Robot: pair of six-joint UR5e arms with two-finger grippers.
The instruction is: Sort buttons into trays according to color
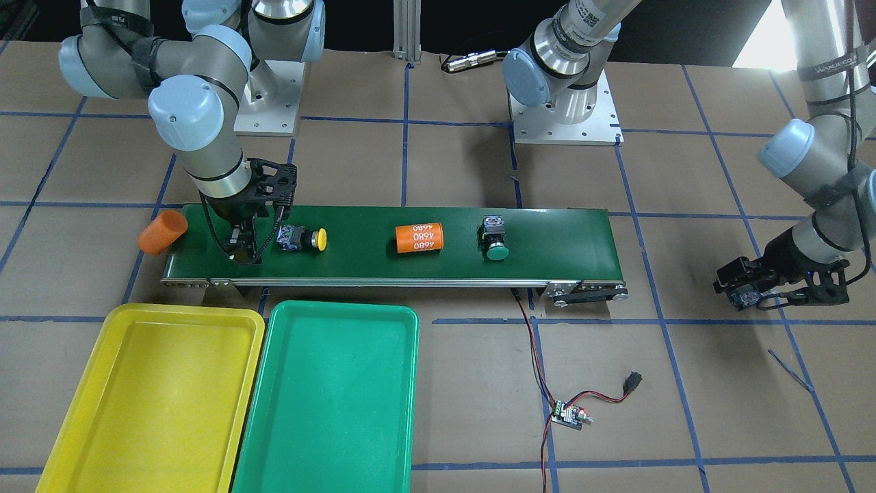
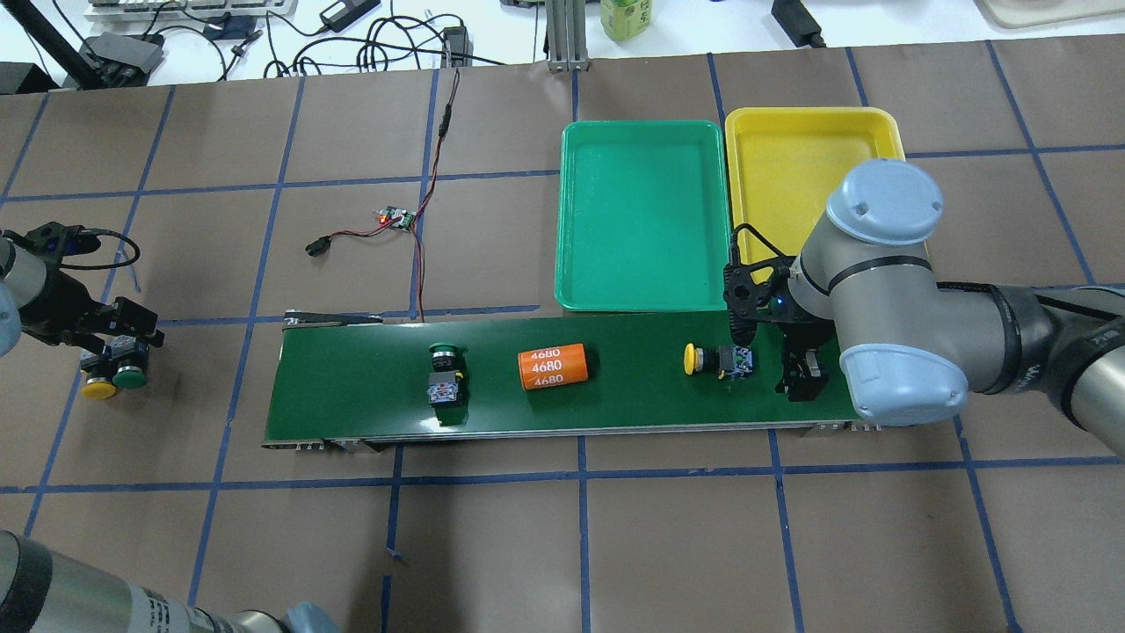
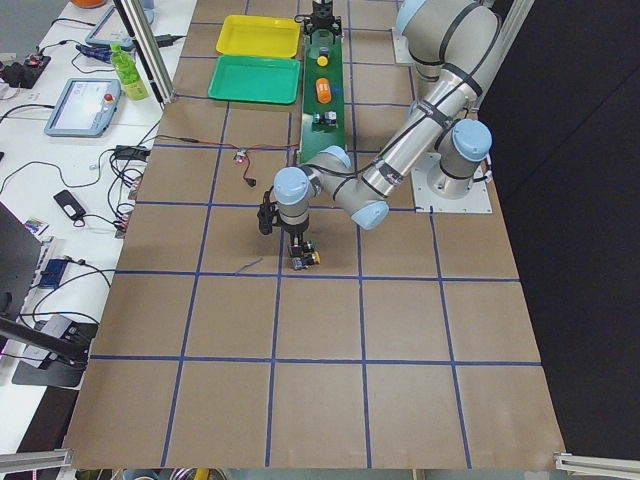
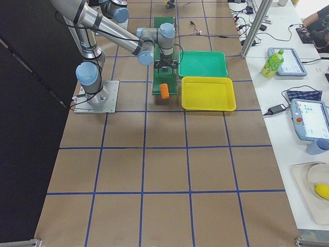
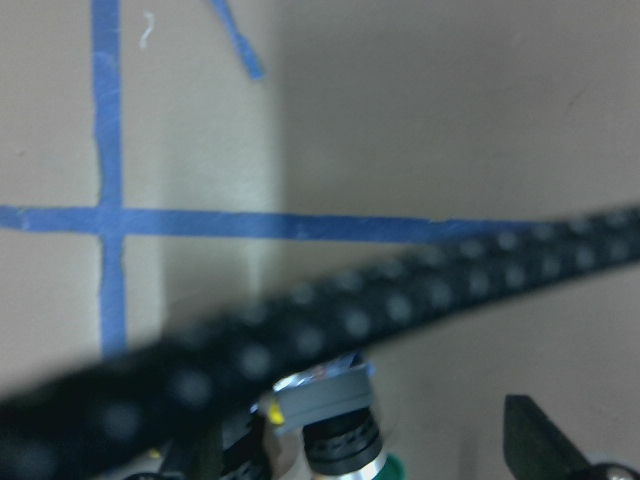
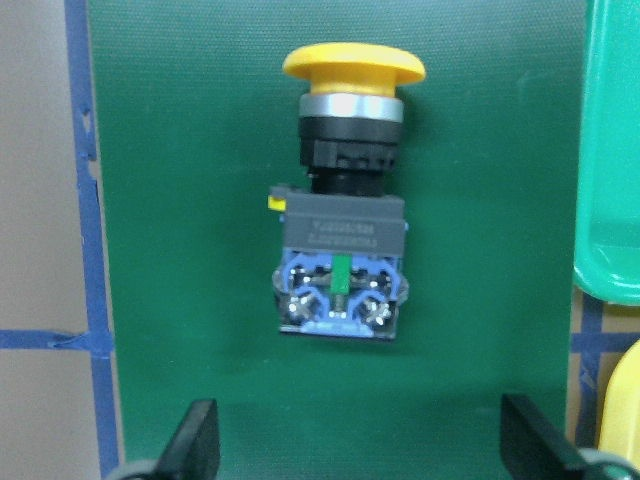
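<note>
A yellow button point(image 6: 345, 215) was laid on its side on the conveyor belt point(image 1: 561, 239), near the belt's end by the trays. Its contact block was turned toward the right hand point(image 6: 362, 455) and its cap away from it, toward the belt's middle. The button was found just ahead of the hand, in line with the gap between the two fingers point(image 6: 195, 445), and was touched by neither. The right hand was held spread wide, low over the belt.

Farther along the belt an orange cylinder point(image 1: 419, 237) was laid, and beyond it a green button point(image 1: 494, 239), with its cap toward the belt's tray-side edge. A second orange cylinder point(image 1: 163, 232) was seen tipping off the belt's end behind the right hand.

The green tray point(image 1: 328, 411) and the yellow tray point(image 1: 150, 397) were set side by side, rims touching, beside that end of the belt.

Well apart from the belt, the left hand point(image 2: 112, 350) was held low over a second yellow button point(image 2: 98, 388) and a second green button point(image 2: 130, 379), which were lying together on the table. In the left wrist view, half hidden by a blurred cable, one finger was seen standing clear of the buttons, so the hand was taken as spread.
</note>
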